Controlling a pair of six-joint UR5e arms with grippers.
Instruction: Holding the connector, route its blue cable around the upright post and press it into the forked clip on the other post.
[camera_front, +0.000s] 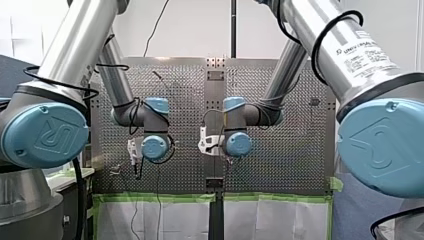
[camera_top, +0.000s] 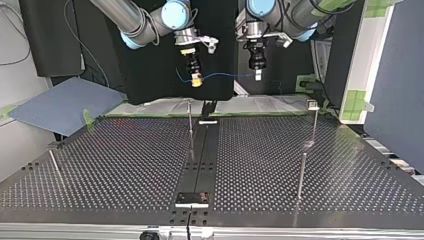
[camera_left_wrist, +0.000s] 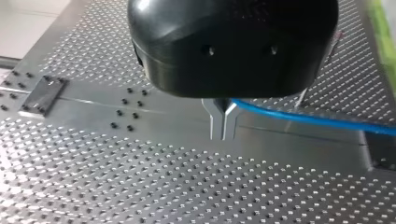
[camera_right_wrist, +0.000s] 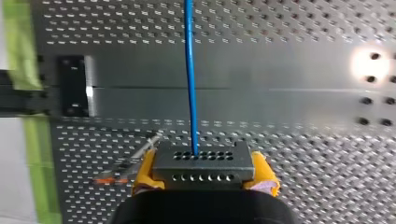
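- My right hand (camera_top: 196, 79) is clamped on the connector (camera_right_wrist: 201, 162), with its yellow pads (camera_right_wrist: 144, 171) pressed against the connector's two sides.
- The connector is a grey block with rows of small holes. It is held in the air above the desk (camera_top: 125, 165).
- The blue cable (camera_left_wrist: 303, 116) leaves the top row of the connector's holes and runs straight away from my right hand.
- My left hand (camera_left_wrist: 223, 126) is black. Its metal fingers (camera_left_wrist: 217, 122) are closed tip to tip, and the cable is pinched where they meet the hand's body.
- In the top view both hands hang above the desk's far edge, my right at the left and my left at the right. The cable is stretched almost level between them, clear of the desk.
- An upright post (camera_top: 190, 122) stands near the desk's middle strip, toward the far edge and below my right hand.
- A second post (camera_top: 314, 125) stands far right in the top view, with a small head on top. Its shape is too small to make out.
- The cable touches neither post.
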